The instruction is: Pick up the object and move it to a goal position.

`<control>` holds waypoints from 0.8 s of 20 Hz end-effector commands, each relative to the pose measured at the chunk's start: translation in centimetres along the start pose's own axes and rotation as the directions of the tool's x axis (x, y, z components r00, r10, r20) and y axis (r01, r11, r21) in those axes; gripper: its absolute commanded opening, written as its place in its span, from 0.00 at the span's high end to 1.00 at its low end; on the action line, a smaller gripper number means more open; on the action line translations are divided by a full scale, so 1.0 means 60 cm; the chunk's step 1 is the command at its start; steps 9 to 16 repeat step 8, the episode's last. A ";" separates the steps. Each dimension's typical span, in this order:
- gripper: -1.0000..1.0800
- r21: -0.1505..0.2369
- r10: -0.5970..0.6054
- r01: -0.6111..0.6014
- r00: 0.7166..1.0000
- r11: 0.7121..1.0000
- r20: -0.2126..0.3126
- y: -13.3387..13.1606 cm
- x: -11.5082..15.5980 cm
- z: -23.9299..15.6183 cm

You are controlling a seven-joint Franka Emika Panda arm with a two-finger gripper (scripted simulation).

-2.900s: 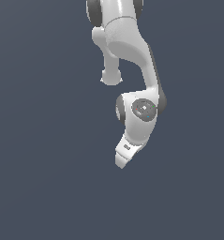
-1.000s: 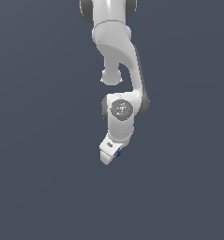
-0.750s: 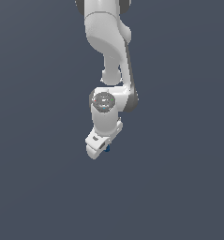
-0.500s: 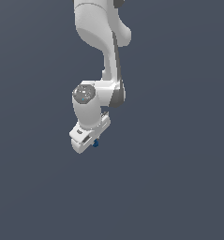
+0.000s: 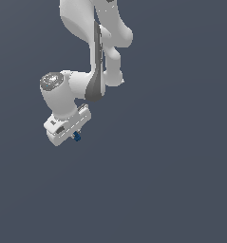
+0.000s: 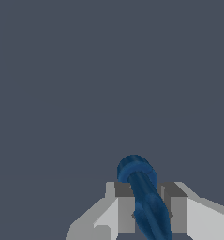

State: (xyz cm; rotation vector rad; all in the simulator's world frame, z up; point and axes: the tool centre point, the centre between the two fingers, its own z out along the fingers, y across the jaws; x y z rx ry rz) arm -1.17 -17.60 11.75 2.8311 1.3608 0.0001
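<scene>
While no box, tray or bin of any kind shows in either view, the one coloured thing here, a small dark blue rounded object (image 5: 77, 137), sits right at the tip of the white robot gripper (image 5: 73, 134), against a flat slate-grey backdrop. From the wrist view the dark blue object (image 6: 144, 199) reads as a short glossy rod with a rounded, knob-like end, lying between the two pale grey fingers (image 6: 124, 208), which stand close on either side of it; the pincer is nearly closed and appears to be clamped on it, the knob end poking out past the fingertips. The single white jointed arm (image 5: 93, 52) comes down from the top of the exterior view, bends at a round grey-capped joint (image 5: 52, 81) toward the exterior view's left, and ends in the boxy hand tilted downward and to the right. Counting up: one arm, one gripper with two fingers, one blue object.
</scene>
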 end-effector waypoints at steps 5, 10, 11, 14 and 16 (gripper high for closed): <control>1.00 0.000 -0.002 0.002 1.000 1.000 0.000 0.021 -0.044 -0.014; 1.00 0.000 -0.003 0.003 1.000 1.000 0.000 0.023 -0.048 -0.015; 1.00 0.000 -0.003 0.003 1.000 1.000 0.000 0.023 -0.048 -0.015; 1.00 0.000 -0.003 0.003 1.000 1.000 0.000 0.023 -0.048 -0.015; 1.00 0.000 -0.003 0.003 1.000 1.000 0.000 0.023 -0.048 -0.015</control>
